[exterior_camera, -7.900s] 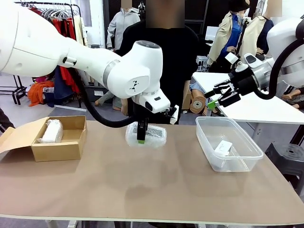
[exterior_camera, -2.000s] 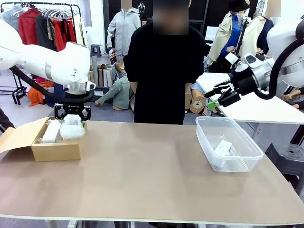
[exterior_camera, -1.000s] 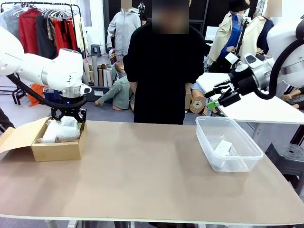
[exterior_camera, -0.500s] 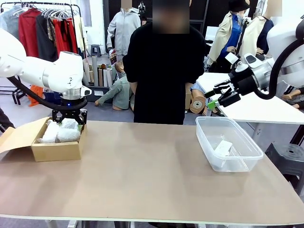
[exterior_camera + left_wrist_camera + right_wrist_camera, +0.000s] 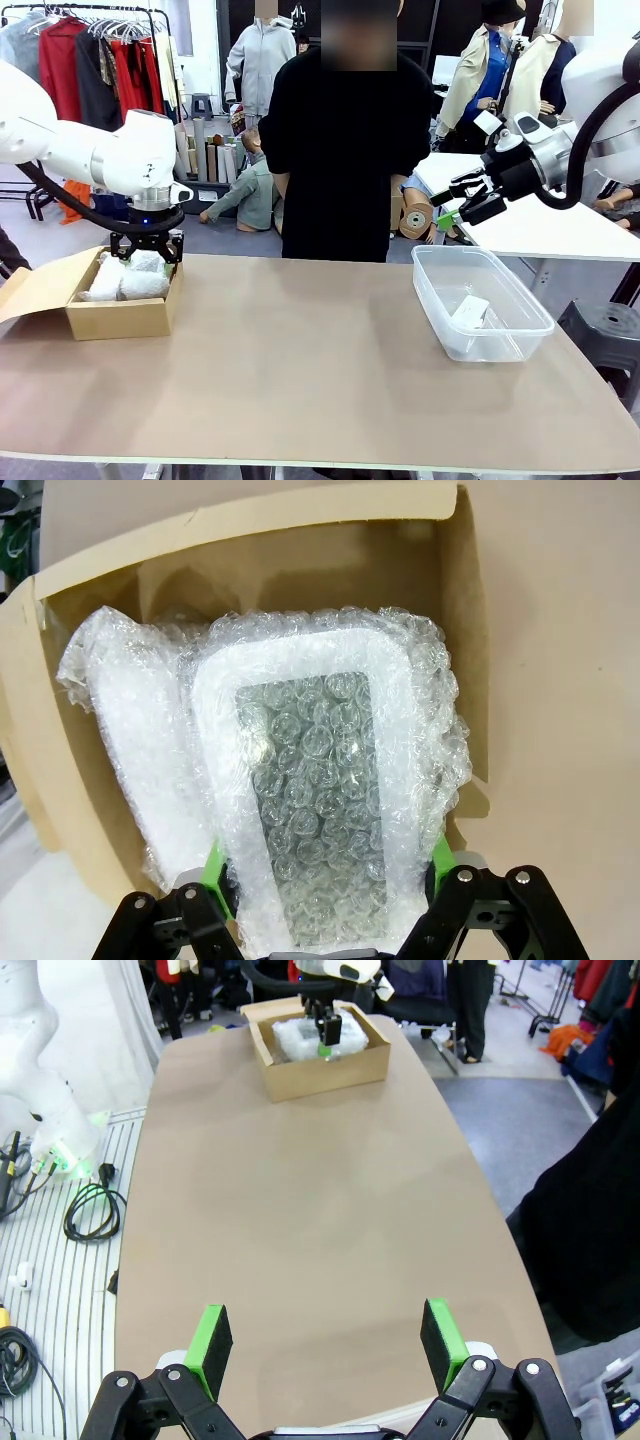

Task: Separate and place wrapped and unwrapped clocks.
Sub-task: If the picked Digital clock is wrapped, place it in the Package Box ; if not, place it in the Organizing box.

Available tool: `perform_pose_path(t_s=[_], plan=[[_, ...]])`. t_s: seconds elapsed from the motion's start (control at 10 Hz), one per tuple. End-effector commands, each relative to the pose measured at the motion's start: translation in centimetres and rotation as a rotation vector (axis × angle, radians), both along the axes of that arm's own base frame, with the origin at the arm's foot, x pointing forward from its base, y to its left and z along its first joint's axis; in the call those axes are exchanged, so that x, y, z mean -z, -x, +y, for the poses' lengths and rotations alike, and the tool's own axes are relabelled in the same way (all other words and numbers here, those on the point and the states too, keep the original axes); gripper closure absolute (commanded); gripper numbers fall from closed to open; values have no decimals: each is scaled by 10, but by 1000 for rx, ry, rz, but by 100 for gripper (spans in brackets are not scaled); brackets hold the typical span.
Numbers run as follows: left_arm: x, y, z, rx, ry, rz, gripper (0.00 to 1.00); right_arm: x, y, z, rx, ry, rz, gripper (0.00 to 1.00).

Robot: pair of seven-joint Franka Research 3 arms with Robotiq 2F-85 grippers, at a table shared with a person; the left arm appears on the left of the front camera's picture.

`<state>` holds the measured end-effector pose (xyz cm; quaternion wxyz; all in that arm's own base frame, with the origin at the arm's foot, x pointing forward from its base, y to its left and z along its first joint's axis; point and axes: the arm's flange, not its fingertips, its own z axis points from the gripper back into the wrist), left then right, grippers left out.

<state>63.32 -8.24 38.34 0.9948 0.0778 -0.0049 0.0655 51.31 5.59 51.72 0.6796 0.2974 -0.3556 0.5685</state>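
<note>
- My left claw (image 5: pixel 146 257) hangs over the cardboard box (image 5: pixel 120 316) at the left end of the worktop (image 5: pixel 300 370), pointing straight down into it.
- In the left wrist view the claw (image 5: pixel 330 875) has its green pads (image 5: pixel 213 872) on either side of the grey-faced wrapped clock (image 5: pixel 320 800). They look pressed into the bubble wrap, but I cannot tell whether they grip it firmly or have begun to let go.
- That bundle lies inside the box, grey face up, against the wall nearest the middle of the worktop.
- The second wrapped clock (image 5: pixel 125 740), plain whitish, lies just beside it in the same box, touching it along one long side. From the front I see both bundles (image 5: pixel 128 280) rising a little above the box rim.
- The box flap (image 5: pixel 35 285) is folded out toward the left edge of the worktop.
- The bare white clock (image 5: pixel 470 310) lies in the clear plastic tub (image 5: pixel 520 330) at the right end of the worktop, well apart from the box.
- My right claw (image 5: pixel 458 200) is held in the air above and behind the tub, empty. In the right wrist view its fingers (image 5: pixel 207 1345) are spread wide, with nothing between them.
- A person in black (image 5: pixel 345 150) stands at the far side of the worktop, behind its middle.
</note>
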Motion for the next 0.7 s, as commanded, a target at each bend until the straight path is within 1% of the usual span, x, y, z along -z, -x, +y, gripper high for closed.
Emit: perform_pose_path(t_s=[0.0,0.6], plan=[[-7,-1,4,-17,18,-4,0,-1,-1,3,15,-3,-5,0],[-7,-1,4,-17,23,0,0,-1,-1,3,15,-3,-5,0]])
